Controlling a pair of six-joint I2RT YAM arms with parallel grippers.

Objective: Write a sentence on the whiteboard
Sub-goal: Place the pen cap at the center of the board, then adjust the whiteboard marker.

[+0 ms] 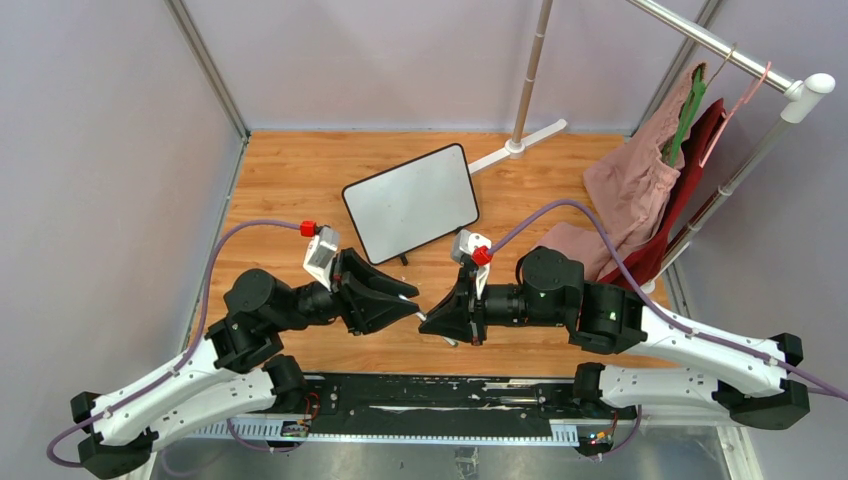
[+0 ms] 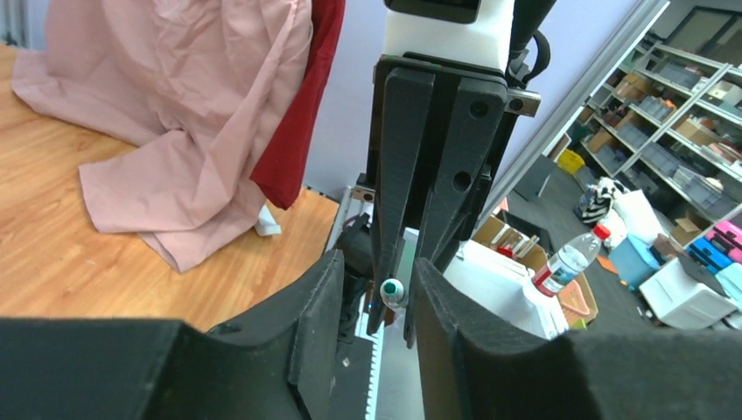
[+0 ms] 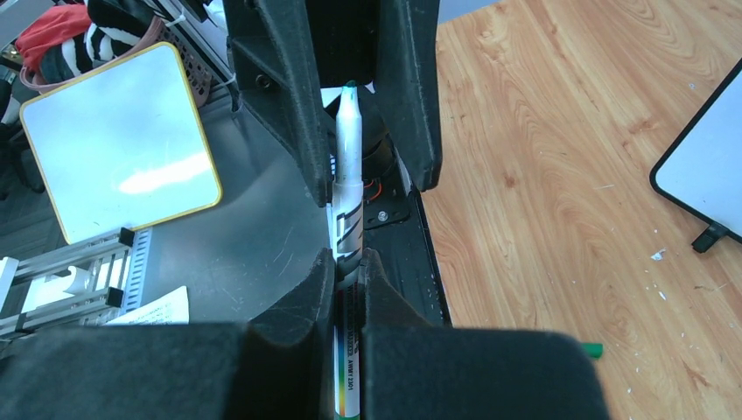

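The whiteboard [image 1: 410, 203] stands tilted at mid-table beyond both grippers, and a corner of the whiteboard [image 3: 709, 166] shows in the right wrist view. Its face is plain white and the sentence is not in view. My right gripper [image 3: 348, 261] is shut on a white marker [image 3: 348, 166] with its green tip bare, pointing left. My left gripper [image 2: 378, 271] faces it tip to tip, open, its fingers [image 3: 289, 96] either side of the marker's tip [image 2: 393, 290] with small gaps. In the top view the left gripper [image 1: 413, 305] and the right gripper [image 1: 432, 322] meet near the front edge.
A green cap [image 3: 591, 350] lies on the wood by my right gripper. Pink cloth [image 1: 630, 180] and red cloth [image 1: 690, 170] hang from a rack at the right, its foot [image 1: 515, 147] at the back. A yellow-edged board [image 3: 114, 140] lies below the table's front.
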